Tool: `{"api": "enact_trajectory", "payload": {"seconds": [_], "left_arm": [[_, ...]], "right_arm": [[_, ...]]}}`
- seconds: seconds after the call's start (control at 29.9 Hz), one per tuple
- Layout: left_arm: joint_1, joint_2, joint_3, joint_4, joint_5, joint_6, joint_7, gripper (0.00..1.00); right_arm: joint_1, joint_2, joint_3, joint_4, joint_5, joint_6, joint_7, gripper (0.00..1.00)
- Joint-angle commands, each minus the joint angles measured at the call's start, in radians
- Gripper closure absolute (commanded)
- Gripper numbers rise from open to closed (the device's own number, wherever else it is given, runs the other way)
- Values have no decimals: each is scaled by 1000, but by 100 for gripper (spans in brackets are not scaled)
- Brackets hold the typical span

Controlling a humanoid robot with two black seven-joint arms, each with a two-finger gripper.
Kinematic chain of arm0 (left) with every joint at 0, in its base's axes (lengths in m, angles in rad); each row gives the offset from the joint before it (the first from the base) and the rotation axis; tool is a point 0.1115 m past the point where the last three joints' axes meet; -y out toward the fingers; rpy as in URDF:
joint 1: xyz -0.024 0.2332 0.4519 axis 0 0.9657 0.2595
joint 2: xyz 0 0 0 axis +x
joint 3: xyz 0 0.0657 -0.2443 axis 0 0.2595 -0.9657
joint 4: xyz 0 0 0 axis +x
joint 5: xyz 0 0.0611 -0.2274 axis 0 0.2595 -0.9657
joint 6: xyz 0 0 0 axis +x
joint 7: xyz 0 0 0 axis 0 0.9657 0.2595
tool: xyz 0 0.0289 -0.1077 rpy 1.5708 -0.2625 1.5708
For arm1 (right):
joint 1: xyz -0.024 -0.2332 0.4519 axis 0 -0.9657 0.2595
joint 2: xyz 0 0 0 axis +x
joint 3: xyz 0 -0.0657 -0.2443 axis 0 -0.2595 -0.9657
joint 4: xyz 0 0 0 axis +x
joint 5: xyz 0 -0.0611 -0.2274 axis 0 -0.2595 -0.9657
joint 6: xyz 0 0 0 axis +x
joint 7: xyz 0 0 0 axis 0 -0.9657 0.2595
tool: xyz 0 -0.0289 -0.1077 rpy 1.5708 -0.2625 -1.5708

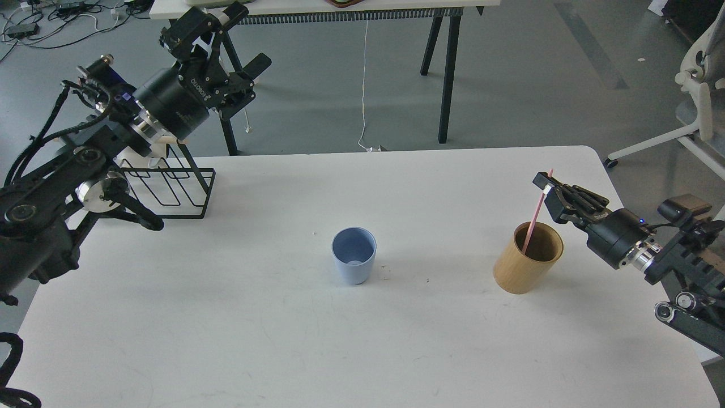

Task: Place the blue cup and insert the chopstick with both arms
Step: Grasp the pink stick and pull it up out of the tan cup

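The blue cup (354,263) stands upright and empty in the middle of the white table (272,340). The pink chopstick (533,220) leans in the tan wooden holder (527,267) at the right, with its lower end inside the holder. My right gripper (546,188) is just above the holder's far rim, and its fingers are closed around the stick near its top. My left gripper (225,42) is open and empty, raised high at the back left, far from the cup.
A black wire rack (175,187) stands at the table's back left, under my left arm. Another table's legs (447,73) and a white cable are on the floor behind. An office chair (696,96) is at the far right.
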Motion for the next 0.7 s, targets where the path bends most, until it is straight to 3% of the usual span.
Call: {"api": "enact_trajectory", "payload": {"seconds": [0.0, 0.2, 0.47, 0.67], "left_arm": [[12, -1, -3, 0, 0, 0, 0, 6], [20, -2, -6, 0, 0, 0, 0, 6], [102, 36, -9, 38, -1, 0, 0, 4], [158, 78, -20, 41, -5, 0, 0, 3]], "right_arm": [[3, -76, 27, 59, 9, -1, 0, 100], [15, -161, 104, 147, 11, 10, 0, 100], [187, -159, 102, 182, 61, 16, 0, 100], [424, 15, -46, 129, 98, 44, 0, 100]]}}
